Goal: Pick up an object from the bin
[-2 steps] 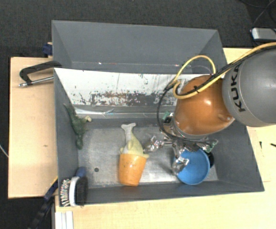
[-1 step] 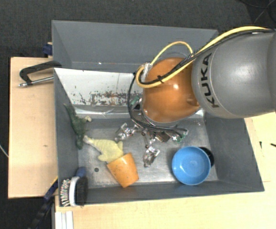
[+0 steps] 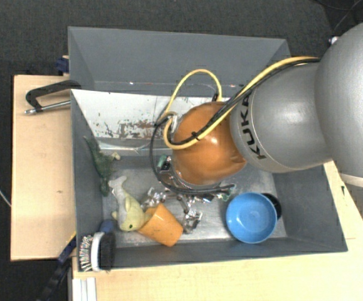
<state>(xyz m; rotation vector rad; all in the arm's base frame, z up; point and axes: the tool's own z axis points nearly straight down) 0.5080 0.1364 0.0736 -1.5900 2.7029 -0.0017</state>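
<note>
Most of jaws hidden beneath orange wrist cover point(image 3: 207, 148); open or closed unclear; orange cup point(image 3: 162, 226) just beside.

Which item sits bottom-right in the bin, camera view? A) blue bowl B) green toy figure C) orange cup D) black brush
A: the blue bowl sits at the bottom right of the bin, to the right of the orange cup.

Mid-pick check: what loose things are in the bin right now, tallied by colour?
Green: 1, toy lizard
Pale yellow: 1, soft toy
Orange: 1, cup
Blue: 1, bowl
Black and white: 1, brush
Total: 5 clearly seen; the arm may hide more.
</note>
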